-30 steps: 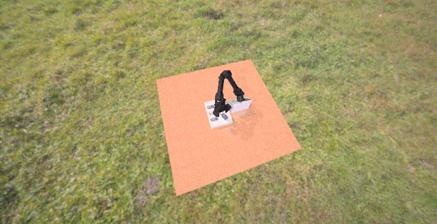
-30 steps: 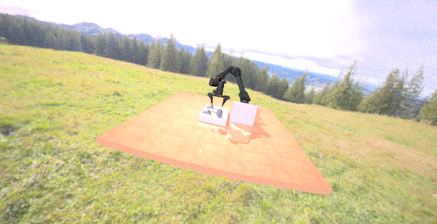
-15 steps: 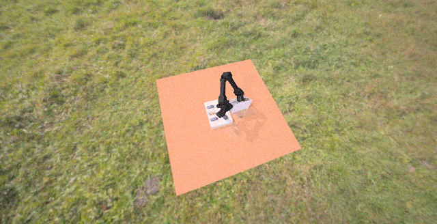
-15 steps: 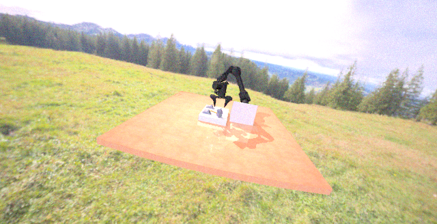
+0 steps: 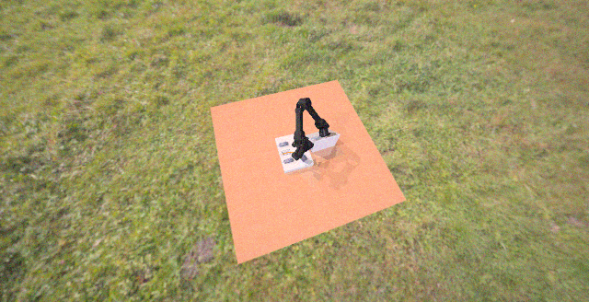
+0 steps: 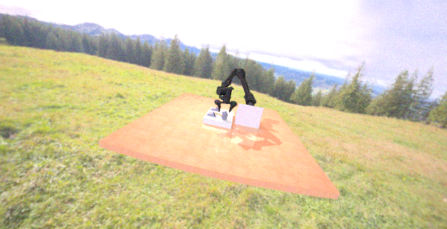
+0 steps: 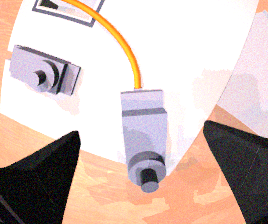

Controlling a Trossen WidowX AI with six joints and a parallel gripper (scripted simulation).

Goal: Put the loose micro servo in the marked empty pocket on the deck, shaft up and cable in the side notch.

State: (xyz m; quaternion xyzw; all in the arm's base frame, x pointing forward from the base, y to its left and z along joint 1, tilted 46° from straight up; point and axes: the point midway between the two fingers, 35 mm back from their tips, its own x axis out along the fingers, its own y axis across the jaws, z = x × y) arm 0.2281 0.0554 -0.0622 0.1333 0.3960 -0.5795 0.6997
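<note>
An orange bench (image 5: 258, 210) (image 6: 195, 145) (image 7: 10, 125) bears the white deck (image 5: 298, 168) (image 6: 216, 121) (image 7: 195, 45), well in from all four edges. The gripper (image 5: 303, 151) (image 6: 225, 110) (image 7: 143, 132) hangs over it, fingers wide apart and empty. Below, centred between them in the wrist view, the loose servo (image 5: 304, 157) (image 6: 224, 115) (image 7: 144, 130) lies on the deck, long axis crossing the line between the fingertips: grey, blocky, round-shafted, trailing a yellow-orange cable (image 5: 288, 153) (image 6: 218, 114) (image 7: 121, 38).

No readable text, label, brand, number or sign is showing on any surface in the three views. Ahead of the open black gripper (image 5: 301, 156) (image 6: 225, 111) (image 7: 142, 127), the dark rectangular outline (image 7: 92, 23) on the white block-shaped deck (image 5: 298, 168) (image 6: 217, 122) (image 7: 195, 45) is carrying no legible lettering.
</note>
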